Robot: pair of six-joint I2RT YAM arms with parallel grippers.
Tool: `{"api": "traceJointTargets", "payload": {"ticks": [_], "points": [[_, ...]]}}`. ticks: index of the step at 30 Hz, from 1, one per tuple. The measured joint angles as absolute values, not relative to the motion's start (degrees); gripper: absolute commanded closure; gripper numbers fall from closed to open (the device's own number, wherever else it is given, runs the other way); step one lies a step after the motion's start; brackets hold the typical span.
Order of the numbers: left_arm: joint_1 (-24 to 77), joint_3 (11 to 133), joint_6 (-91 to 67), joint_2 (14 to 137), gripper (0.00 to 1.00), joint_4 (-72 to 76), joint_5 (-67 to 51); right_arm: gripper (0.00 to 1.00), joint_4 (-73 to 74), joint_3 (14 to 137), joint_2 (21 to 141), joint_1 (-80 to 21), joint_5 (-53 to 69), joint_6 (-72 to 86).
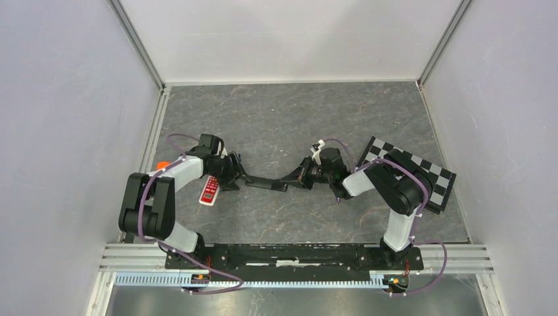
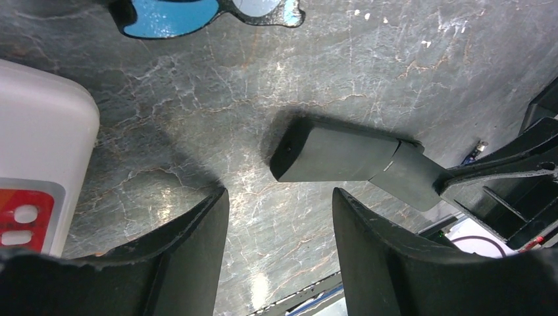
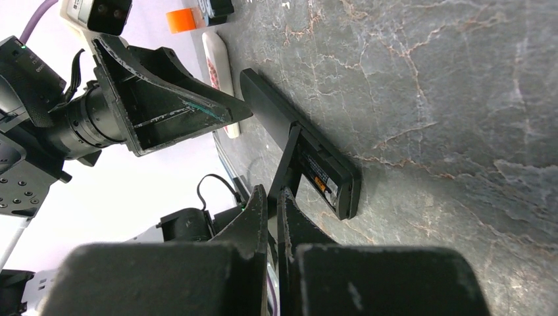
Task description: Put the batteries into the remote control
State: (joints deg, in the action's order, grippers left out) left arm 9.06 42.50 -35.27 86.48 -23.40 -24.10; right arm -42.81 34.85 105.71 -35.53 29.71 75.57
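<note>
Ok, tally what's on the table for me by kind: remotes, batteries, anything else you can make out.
Remotes: 2 (black remote, white remote with red keypad)
Batteries: 2 likely, a tiny bluish cell by the black remote and another in its open compartment
Checkerboard panel: 1
Orange object: 1
Blue-and-black object: 1
Total: 7

Heads up, your table [image 2: 368, 59] is a dark marbled stone-look top, smooth with a bit of sheen. The black remote [image 2: 335, 155] and its battery cover [image 3: 289, 155] look like matt plastic, while the white remote [image 2: 39, 125] is smoother, glossier plastic. Your left gripper [image 2: 279, 196] has matt black plastic fingers [image 2: 197, 250] with roughish edges.
</note>
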Motion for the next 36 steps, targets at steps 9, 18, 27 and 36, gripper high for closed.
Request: {"api": "traceJointTargets", "payload": {"ticks": [9, 18, 27, 36], "points": [[9.1, 42.6, -35.4, 87.3, 0.36, -23.0, -24.6, 0.82, -42.9, 34.9, 105.8, -35.8, 28.1, 75.6], [9.1, 42.6, -35.4, 87.4, 0.35, -22.6, -24.6, 0.68, -39.9, 34.9, 105.8, -35.9, 26.5, 73.5], [9.1, 43.6, -35.4, 87.6, 0.35, -22.6, -24.6, 0.61, -36.5, 35.1, 103.9, -36.0, 26.5, 71.0], [9.1, 45.7, -35.3, 87.8, 0.35, -23.2, -24.0, 0.45, -29.2, 35.1, 100.4, -36.0, 24.9, 66.4]]}}
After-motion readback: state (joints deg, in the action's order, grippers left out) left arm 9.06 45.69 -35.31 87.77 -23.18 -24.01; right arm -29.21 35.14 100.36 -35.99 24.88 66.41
